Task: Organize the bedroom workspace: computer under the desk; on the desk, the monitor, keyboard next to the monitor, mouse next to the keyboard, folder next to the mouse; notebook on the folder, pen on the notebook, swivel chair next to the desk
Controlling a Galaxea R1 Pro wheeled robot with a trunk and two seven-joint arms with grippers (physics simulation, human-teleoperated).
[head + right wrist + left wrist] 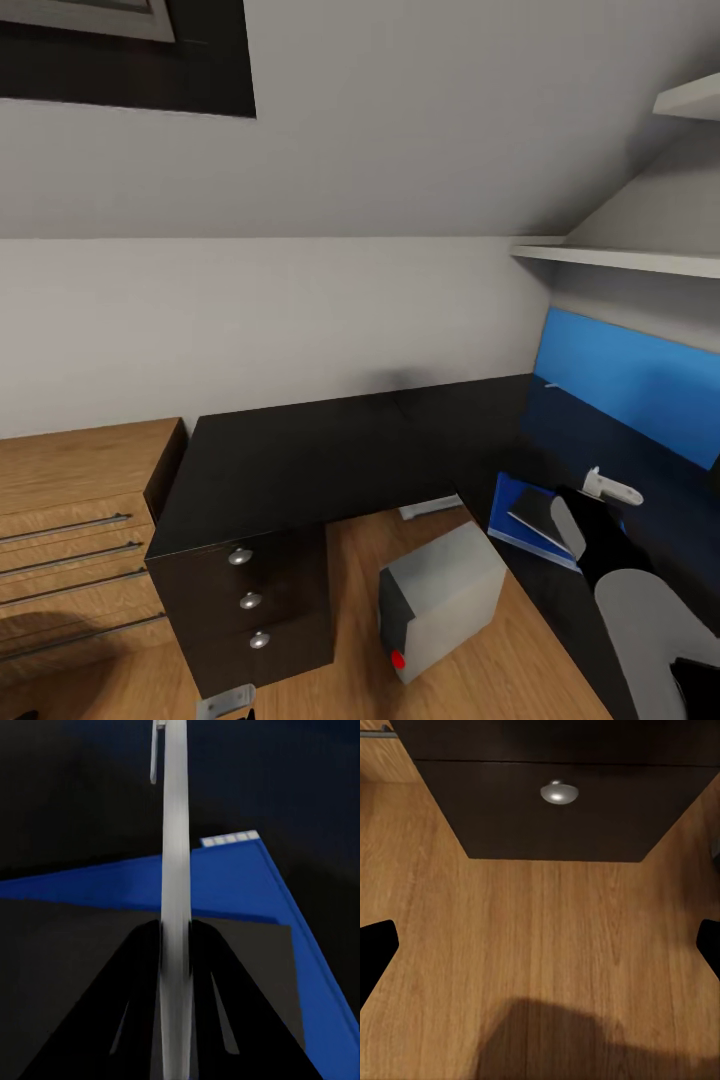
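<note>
Gripping the pen (175,870) between closed fingers, my right gripper (585,500) hangs above the folder (515,510) on the desk (300,460). My left gripper (540,952) is spread wide, empty, over the floor (540,945). The computer (440,600) sits beside the drawers (250,600).

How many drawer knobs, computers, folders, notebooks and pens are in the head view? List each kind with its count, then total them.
drawer knobs: 3
computer: 1
folder: 1
notebook: 1
pen: 1
Total: 7
</note>
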